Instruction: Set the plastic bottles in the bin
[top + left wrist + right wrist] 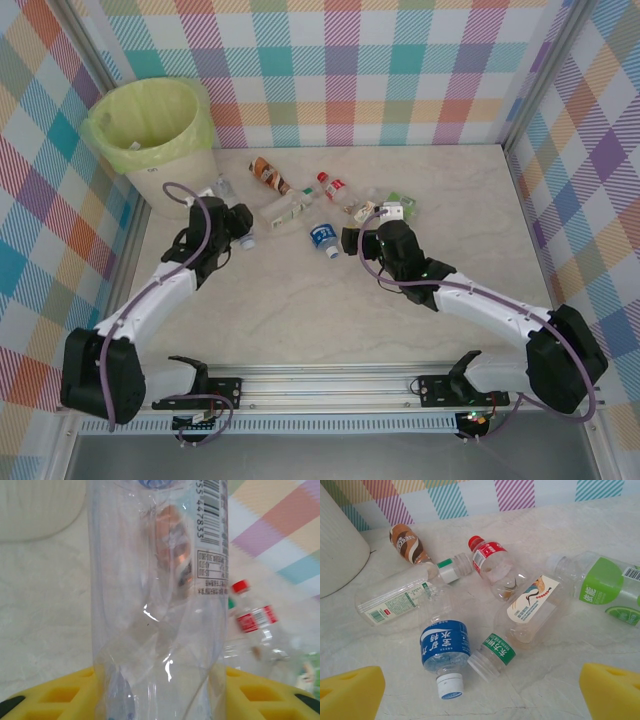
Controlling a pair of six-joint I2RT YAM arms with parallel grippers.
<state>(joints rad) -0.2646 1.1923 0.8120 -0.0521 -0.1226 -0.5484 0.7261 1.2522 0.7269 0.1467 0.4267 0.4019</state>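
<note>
The left gripper (157,672) has its jaws pinching a clear bottle (150,605). The 2 yellow pads (55,695) press on opposite sides of the body, and the plastic between them looks dented. The bottle's long axis runs straight out ahead of the jaws, so they grip across its girth. The bottle is clear of the tabletop (330,320).

The bin (140,155) stands near, ahead and to the left of these jaws, and its rim sits higher than the held bottle. The left arm is the nearer one to it. The carry probably needs a lift first, then a swing left over the rim.

The right gripper (482,690) has its jaws spread wide with nothing between them. They face the other bottles lying on the tabletop. The nearest is a blue-labelled bottle (444,645), slightly left of centre with its cap towards the jaws.
</note>
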